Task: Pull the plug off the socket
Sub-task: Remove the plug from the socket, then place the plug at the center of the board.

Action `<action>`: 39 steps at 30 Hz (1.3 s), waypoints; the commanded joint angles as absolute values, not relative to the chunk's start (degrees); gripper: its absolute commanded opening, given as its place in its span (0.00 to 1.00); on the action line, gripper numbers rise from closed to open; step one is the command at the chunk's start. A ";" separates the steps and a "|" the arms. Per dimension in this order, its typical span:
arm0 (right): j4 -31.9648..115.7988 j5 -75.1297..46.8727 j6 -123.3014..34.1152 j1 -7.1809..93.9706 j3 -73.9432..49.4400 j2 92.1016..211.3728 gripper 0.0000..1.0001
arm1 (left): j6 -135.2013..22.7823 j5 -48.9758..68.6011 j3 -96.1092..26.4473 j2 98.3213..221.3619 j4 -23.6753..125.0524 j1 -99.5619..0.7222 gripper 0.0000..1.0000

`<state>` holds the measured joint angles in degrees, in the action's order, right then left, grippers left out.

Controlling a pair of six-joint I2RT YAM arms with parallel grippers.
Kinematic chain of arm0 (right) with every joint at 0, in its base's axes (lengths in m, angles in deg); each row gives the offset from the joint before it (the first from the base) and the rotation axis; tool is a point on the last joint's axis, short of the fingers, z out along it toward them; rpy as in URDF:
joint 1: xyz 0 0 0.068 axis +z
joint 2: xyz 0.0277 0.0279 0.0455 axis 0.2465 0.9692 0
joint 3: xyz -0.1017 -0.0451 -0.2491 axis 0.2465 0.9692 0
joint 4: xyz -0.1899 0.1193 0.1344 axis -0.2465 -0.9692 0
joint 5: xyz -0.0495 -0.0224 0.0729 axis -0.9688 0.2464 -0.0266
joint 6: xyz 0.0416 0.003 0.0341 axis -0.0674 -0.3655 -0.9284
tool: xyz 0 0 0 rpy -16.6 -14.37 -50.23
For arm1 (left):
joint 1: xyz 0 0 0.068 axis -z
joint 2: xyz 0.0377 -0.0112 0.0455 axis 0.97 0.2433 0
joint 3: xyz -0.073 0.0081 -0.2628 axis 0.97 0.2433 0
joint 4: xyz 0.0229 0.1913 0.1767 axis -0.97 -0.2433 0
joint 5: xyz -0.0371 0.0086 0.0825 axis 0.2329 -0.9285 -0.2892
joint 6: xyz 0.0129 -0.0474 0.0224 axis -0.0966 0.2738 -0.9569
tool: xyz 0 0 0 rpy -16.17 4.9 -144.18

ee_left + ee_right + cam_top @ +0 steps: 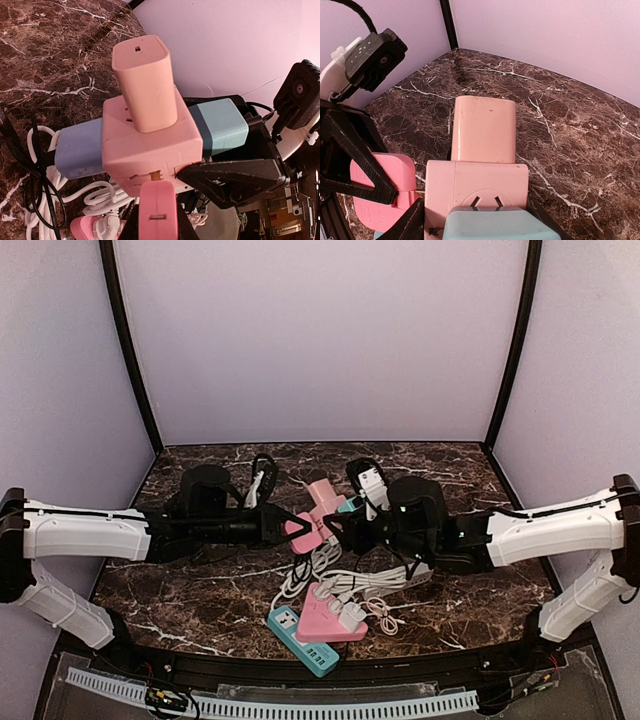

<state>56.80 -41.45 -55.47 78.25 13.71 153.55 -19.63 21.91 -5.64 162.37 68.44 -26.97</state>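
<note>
A pink cube socket (150,150) is held up between both arms, above the table (200,590) in the top view. It carries a pale pink adapter (145,85), a teal adapter (220,127) and a lilac-blue adapter (77,150). My left gripper (157,220) is shut on a pink plug (157,207) at the cube's near face. A brass prong (158,175) shows in the small gap between plug and cube. My right gripper (477,220) is shut on the cube (475,185), with one black finger (407,222) on each side. The pink plug (382,190) sits left of the cube there.
A teal power strip (302,640) and a pink triangular strip (330,615) with white plugs lie near the front edge. White cables (330,575) are piled under the grippers. My wrist cameras (370,480) and their cables show behind them.
</note>
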 commanded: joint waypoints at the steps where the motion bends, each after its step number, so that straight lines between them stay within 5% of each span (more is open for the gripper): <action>1: 66.24 -39.46 -48.94 77.64 15.38 148.83 0.00 | -21.20 23.26 -4.78 160.97 67.65 -27.82 0.01; 29: 56.88 -52.62 -53.83 77.30 13.33 149.09 0.00 | -20.17 25.97 -2.62 161.90 73.27 -28.37 0.01; 39: 55.46 -51.04 -53.98 76.41 13.92 145.44 0.00 | -30.06 23.18 -5.59 152.84 51.53 -35.97 0.01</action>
<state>52.42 -48.60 -54.42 77.64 15.59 149.24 -22.69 24.40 -3.48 158.28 64.44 -31.76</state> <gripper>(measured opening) 0.575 0.137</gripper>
